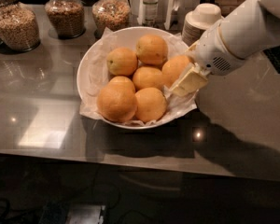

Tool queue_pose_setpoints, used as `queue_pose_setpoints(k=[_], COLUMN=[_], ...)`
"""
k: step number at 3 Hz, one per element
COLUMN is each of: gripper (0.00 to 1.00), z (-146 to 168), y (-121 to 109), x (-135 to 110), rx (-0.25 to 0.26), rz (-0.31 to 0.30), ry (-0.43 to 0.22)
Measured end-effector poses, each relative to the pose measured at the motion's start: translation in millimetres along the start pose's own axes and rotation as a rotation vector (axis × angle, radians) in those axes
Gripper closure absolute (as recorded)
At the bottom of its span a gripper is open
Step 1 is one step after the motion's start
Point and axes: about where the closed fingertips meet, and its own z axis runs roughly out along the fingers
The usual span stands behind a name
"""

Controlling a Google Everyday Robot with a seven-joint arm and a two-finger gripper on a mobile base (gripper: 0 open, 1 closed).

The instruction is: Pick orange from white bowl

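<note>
Camera view: I look down on a dark, glossy worktop (46, 106).
White bowl: the white bowl (126, 31) sits mid-worktop, wide and shallow, lined with crinkled white paper (179, 104).
Orange: the orange (173, 68) lies at the bowl's right side, resting against its neighbours.
Other oranges: six more (116, 101) are heaped to its left, the biggest at the front.
Tool: the tool (189, 80), pale cream, dips inside the bowl's right rim, against the orange's right flank; I cannot tell whether it grips the fruit or is released.
Arm: the white arm (242, 31) slants in from the upper right.
Behind: three grain-filled glass jars (14, 24), a bottle (150, 3) and small stacked bowls (200, 20) line the back.
</note>
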Motion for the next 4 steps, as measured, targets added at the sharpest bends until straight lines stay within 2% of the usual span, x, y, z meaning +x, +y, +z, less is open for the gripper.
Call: queue_pose_setpoints(k=[1,2,3,4], gripper=[1.00,1.00,1.00,1.00], z=[-49.1,-96.9,-136.0,-160.1], y=[10.6,38.0,90.8,147.7], x=[-19.8,-34.8,-66.2,-94.8], rx=[0.040,0.020,-0.047,-0.106], rz=[-0.064,-0.148,-0.293,-0.515], ry=[-0.134,-0.293,-0.461,-0.535])
